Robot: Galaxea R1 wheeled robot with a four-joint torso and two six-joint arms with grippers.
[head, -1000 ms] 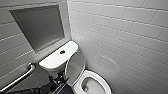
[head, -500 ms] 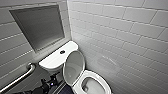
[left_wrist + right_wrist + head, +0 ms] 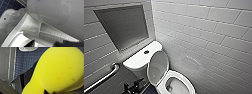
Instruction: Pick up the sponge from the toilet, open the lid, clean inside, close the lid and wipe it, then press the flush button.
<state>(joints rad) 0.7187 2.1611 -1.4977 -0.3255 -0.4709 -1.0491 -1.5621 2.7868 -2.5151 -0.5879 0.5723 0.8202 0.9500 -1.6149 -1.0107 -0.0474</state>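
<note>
The white toilet (image 3: pixel 184 77) stands in the tiled corner with its oval lid (image 3: pixel 157 66) raised against the tank. The small dark flush button (image 3: pixel 146 52) sits on the flat tank cover. My left gripper (image 3: pixel 132 87) is low beside the raised lid, on its left in the head view. In the left wrist view it (image 3: pixel 48 44) is open, its dark tips wide apart, close to the toilet's glossy ceramic (image 3: pixel 31 28). The yellow sponge (image 3: pixel 58 69) looms large in the right wrist view, with my right gripper (image 3: pixel 47 92) shut on it.
A metal grab bar (image 3: pixel 104 78) runs along the left wall under a recessed grey niche (image 3: pixel 121 25). White tiled walls close in at the back and right. The floor is dark blue mosaic tile (image 3: pixel 25 60).
My left gripper has drawn slightly down and away from the raised lid. The lid stays up.
</note>
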